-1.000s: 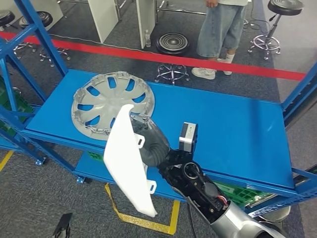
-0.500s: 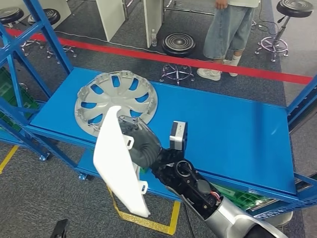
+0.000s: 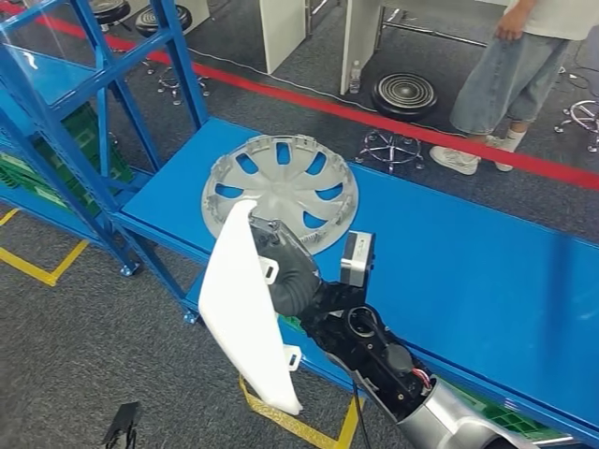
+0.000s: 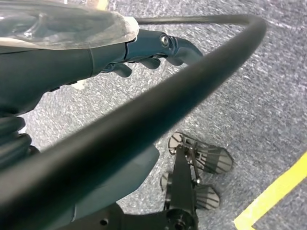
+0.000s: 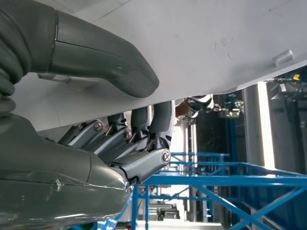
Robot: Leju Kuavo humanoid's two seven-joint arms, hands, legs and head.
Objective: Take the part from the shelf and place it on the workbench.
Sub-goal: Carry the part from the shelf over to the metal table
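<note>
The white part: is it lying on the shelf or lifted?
Lifted: the right hand grips the white part, tilted, off the blue shelf.

Blue shelf [image 3: 459, 281], silver hubcap [image 3: 283, 187] flat on it

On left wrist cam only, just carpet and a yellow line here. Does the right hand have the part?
Observer: Yes. In the head view the right hand grips a white panel, held out in front of the blue shelf.
Operator: How's the grip?
Observer: The right wrist view has the thumb pressed on one face of the panel and the fingers curled round its edge to the other.
Operator: Anything left on the shelf?
Observer: A silver hubcap lies flat on it, behind the panel.
</note>
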